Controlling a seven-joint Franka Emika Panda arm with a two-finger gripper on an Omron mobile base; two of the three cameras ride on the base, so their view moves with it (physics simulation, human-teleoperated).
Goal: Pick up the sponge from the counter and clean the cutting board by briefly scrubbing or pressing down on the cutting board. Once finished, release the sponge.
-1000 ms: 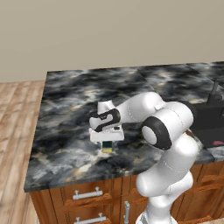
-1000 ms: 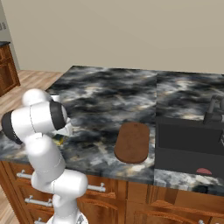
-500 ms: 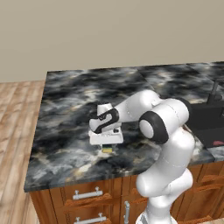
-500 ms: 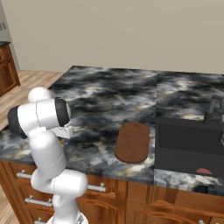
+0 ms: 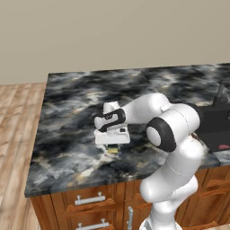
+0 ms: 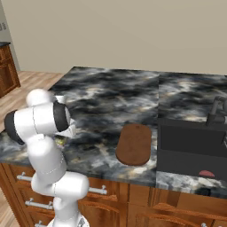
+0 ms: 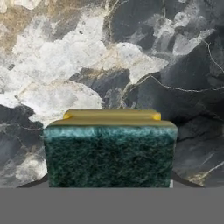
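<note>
The sponge, dark green on top over a yellow layer, is held just above the dark marbled counter near its front edge. My gripper points straight down over the sponge, whose yellow edge peeks out beneath the white hand. In the hand view the sponge spans the gap between my gripper, with a dark fingertip pressed against each short side. The reddish-brown cutting board lies flat on the counter, well to the right of the arm and just left of the sink.
A black sink basin with a dark faucet takes up the counter's right end, right beside the board. Brown cabinets with silver handles run below. A wood floor lies beyond the counter's left edge.
The fingers have closed in against the sponge's sides. The hand has risen and moved slightly right while the elbow has shifted slightly. The sponge has been lifted just off the counter.
</note>
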